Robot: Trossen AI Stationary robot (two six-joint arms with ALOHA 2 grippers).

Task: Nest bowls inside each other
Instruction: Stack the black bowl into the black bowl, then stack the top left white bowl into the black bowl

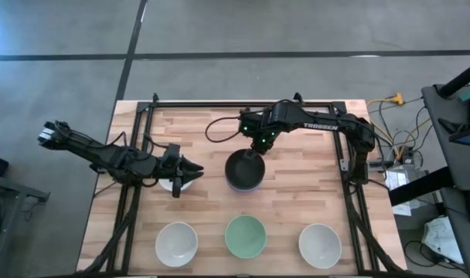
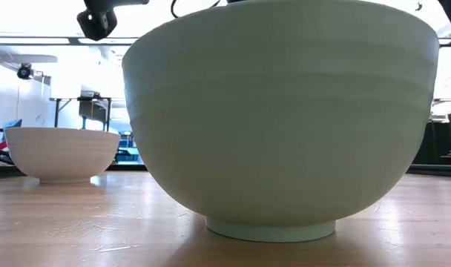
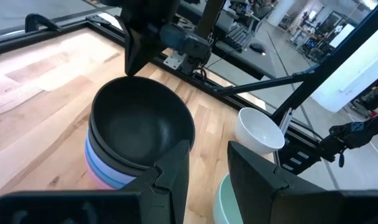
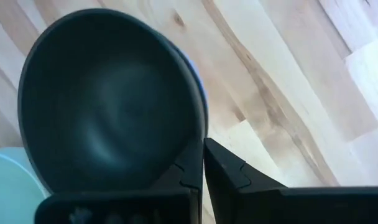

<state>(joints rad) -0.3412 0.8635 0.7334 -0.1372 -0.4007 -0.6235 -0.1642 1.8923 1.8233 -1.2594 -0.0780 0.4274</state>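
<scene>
A stack of nested bowls [image 1: 244, 171] stands mid-table with a black bowl [image 3: 139, 127] on top; lavender, blue and pink walls [image 3: 99, 165] show below it. My right gripper [image 1: 257, 145] is at the stack's far rim, shut on the black bowl. My left gripper [image 3: 207, 171] is open, left of the stack and above a white bowl [image 1: 175, 184] that rests on the table. Two white bowls [image 1: 176, 242] [image 1: 320, 245] and a mint green bowl [image 1: 245, 235] stand upright along the near edge. My right gripper pinches the top black bowl by its rim [image 4: 202, 127] on the stack's far side, one finger inside the bowl and one outside. The fingers come from above, slanting down. The bowl sits nested in the stack, upright.
Black frame rails [image 1: 134, 154] run along the table's left, right and far sides. In the low view the mint green bowl [image 2: 281, 119] fills most of the picture and a white bowl [image 2: 61, 152] stands to its left. Bare wood lies between the stack and the near row.
</scene>
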